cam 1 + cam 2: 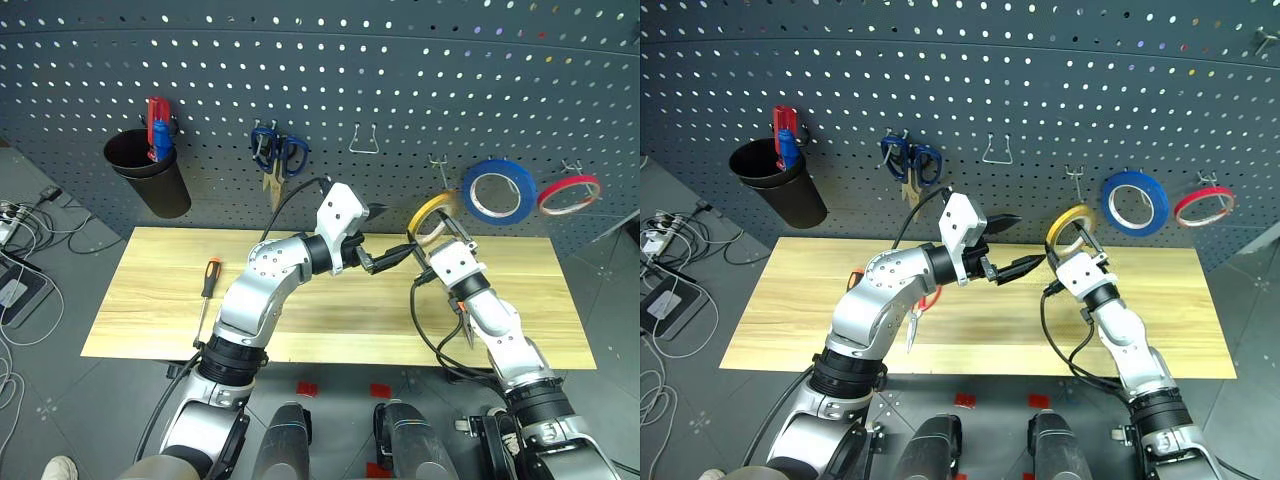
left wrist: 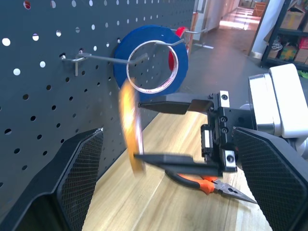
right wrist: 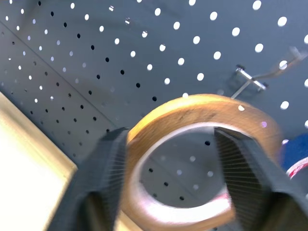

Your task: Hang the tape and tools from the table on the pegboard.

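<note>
The right end effector (image 1: 440, 228), its fingers spread inside the yellow tape (image 1: 1072, 226), lifts it above the bench (image 1: 150, 300) toward an empty pegboard (image 1: 400, 80) hook (image 1: 437, 170); next, thread it on; the left end effector (image 1: 1015, 245) hovers open.

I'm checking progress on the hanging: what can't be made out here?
- Tape: motion-blurred in the left wrist view, so whether it is on the hook is unclear.
- Pliers: handles hidden behind the right gripper, left wrist view.
- Scissors: mostly hidden under the left arm, right eye view.
</note>
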You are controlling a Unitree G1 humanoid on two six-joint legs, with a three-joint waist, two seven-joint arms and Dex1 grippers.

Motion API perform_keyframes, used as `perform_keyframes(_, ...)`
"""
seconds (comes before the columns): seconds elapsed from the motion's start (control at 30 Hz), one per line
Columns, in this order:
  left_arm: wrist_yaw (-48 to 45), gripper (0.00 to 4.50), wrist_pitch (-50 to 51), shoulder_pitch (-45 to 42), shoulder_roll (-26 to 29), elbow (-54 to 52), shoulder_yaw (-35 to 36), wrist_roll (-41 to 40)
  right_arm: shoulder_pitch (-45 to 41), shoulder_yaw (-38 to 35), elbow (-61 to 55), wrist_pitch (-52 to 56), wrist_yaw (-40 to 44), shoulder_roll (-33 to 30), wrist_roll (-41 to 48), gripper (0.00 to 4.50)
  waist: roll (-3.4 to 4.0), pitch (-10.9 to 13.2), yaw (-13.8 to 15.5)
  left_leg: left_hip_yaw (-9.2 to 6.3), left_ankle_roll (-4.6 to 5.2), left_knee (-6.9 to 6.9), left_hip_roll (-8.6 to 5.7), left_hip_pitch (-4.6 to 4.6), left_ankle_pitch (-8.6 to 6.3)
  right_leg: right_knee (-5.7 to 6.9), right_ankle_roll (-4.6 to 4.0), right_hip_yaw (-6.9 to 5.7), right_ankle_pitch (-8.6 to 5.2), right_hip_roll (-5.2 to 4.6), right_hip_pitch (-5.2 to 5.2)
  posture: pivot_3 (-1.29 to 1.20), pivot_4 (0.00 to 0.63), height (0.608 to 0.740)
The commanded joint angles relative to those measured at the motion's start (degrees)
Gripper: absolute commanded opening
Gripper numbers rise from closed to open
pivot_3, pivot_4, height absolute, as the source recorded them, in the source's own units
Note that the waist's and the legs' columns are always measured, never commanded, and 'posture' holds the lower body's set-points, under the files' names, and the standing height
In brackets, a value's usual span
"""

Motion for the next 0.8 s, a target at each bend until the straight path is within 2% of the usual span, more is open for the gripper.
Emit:
perform_keyframes(0.03, -0.29, 4.50, -0.89, -0.56, -0.04, -1.81, -0.39, -1.14, 0.85, -1.59, -3.32, 0.34, -0.06, 0.08, 0.80, 4.45, 0.00, -0.03, 0.00, 0.00, 0.00, 0.00, 0.00, 0.00, 0.00, 0.00, 0.00, 0.00, 0.00, 0.00, 0.00, 0.06, 0.186, 0.740)
perform_keyframes(0.37, -0.20, 4.50, -0.25, -0.37, 0.66, -1.96, 0.61, -1.63, 3.49, -1.82, -6.86, 4.73, 1.72, 0.67, 1.60, 4.48, 0.00, -0.07, -0.02, 0.01, 0.00, 0.02, 0.00, 0.00, 0.00, 0.04, 0.00, 0.01, 0.00, 0.00, 0.00, 0.05, 0.197, 0.740)
perform_keyframes(0.6, 2.60, 4.50, 0.30, 9.67, 4.69, -5.07, 0.22, 0.05, 9.65, 0.36, -15.57, 19.07, 13.50, 0.25, 8.96, 4.48, 0.02, -0.16, -0.10, 0.01, 0.03, 0.02, 0.02, 0.02, -0.02, 0.07, 0.00, 0.03, 0.00, 0.00, 0.00, 0.06, 0.240, 0.740)
perform_keyframes(0.8, 3.99, 4.50, -3.26, 19.96, 8.44, -5.23, -0.64, 2.92, 9.19, 2.51, -20.43, 30.94, 20.81, -0.40, 12.24, 4.48, 0.02, -0.06, -0.10, -0.05, 0.22, 0.10, 0.04, 0.05, -0.12, 0.14, -0.01, 0.05, -0.01, 0.04, 0.02, 0.07, 0.297, 0.740)
